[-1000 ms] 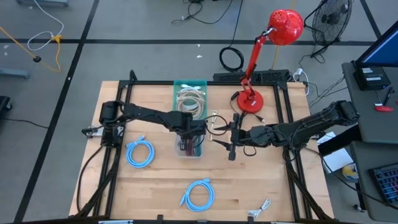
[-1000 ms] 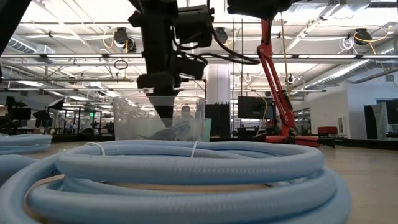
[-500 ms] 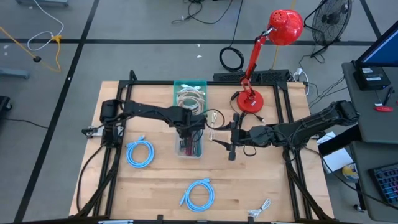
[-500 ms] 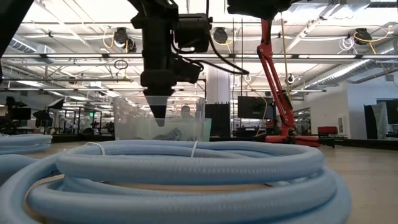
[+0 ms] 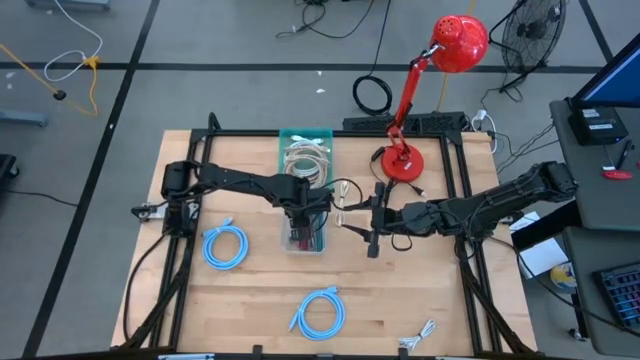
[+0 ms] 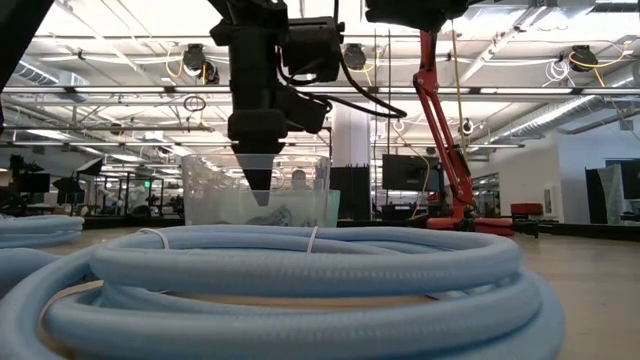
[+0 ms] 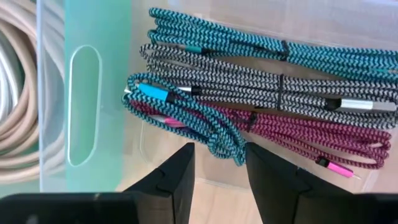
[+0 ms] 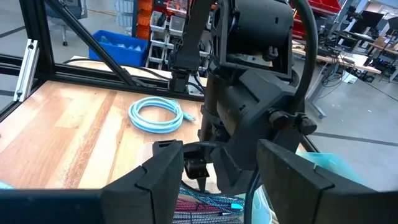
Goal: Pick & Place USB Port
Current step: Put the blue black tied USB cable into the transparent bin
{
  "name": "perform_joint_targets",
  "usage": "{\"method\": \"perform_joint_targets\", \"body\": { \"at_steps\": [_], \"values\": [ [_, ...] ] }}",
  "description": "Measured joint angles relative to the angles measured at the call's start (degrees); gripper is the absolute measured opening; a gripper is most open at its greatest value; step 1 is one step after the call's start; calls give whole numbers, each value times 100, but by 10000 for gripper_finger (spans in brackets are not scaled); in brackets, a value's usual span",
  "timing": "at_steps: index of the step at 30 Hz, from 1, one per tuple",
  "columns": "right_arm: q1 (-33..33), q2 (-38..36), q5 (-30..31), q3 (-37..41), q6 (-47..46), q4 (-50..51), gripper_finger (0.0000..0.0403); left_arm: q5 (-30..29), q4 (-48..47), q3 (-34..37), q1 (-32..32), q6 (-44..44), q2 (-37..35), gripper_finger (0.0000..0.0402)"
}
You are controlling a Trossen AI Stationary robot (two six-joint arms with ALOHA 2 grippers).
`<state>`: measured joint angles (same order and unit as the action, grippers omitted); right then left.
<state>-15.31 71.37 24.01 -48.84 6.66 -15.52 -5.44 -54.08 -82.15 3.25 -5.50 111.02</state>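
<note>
Braided cables [image 7: 261, 93], left tool [image 7: 217, 171] parted (empty)

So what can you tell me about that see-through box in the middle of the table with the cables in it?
The clear plastic bin sits near the table's middle, long and narrow, with a teal-tinted divider wall that has a slot handle. One compartment holds coiled cream cables; the other holds bundled braided cables: teal, grey-and-white and magenta. A looser teal braided cable lies on top. The left hand reaches down into that compartment, fingers apart, holding nothing.
</note>
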Motion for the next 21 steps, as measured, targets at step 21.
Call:
{"method": "perform_joint_targets", "body": {
  "at_steps": [21],
  "values": [
    [0, 0, -2, -4, -2, 23, 196, -14, 128, 188, -7, 24, 376, 140]
  ]
}}
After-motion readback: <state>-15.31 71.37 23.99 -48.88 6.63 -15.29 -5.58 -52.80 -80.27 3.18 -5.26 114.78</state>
